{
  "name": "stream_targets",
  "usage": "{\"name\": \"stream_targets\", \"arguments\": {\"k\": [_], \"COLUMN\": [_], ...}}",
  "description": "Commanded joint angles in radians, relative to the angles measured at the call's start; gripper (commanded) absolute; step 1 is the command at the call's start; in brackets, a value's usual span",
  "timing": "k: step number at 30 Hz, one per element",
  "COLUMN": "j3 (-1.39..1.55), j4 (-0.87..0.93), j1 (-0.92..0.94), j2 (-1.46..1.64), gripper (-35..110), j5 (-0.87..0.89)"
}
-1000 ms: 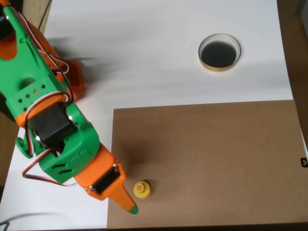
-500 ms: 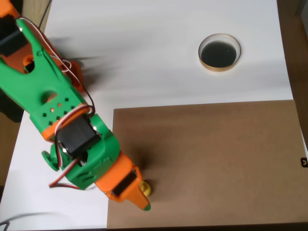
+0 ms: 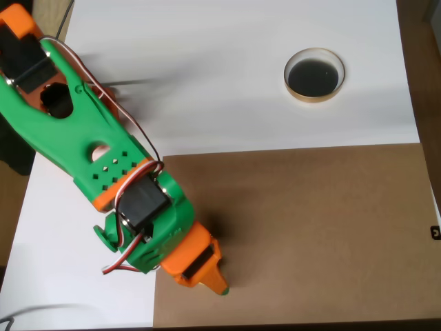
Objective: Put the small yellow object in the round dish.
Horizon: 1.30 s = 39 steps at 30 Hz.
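Observation:
The round dish (image 3: 315, 74), tan-rimmed with a black inside, sits on the white surface at the upper right of the overhead view. My green and orange gripper (image 3: 216, 281) points down-right over the near left part of the brown board (image 3: 310, 234). The small yellow object is hidden under the gripper's orange body. From above, one orange finger with a green tip (image 3: 222, 288) shows, and the jaw gap is covered, so open or shut cannot be read.
The arm stretches from the upper left corner across the white sheet (image 3: 227, 83). The brown board covers the lower right. Bare wooden table edge (image 3: 427, 83) runs along the right side.
The arm has swung right and forward. The gripper now covers the spot where the yellow object lay in plain sight a second ago.

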Motion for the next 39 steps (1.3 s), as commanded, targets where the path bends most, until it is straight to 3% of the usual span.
{"name": "stream_targets", "arguments": {"k": [1,32,39], "j3": [-0.063,-0.064,-0.077], "j4": [0.015,-0.046,-0.044], "j1": [0.003,0.026,0.017], "j2": [0.015,-0.077,-0.080], "gripper": [25,16,4], "j5": [0.002,0.018,0.018]}}
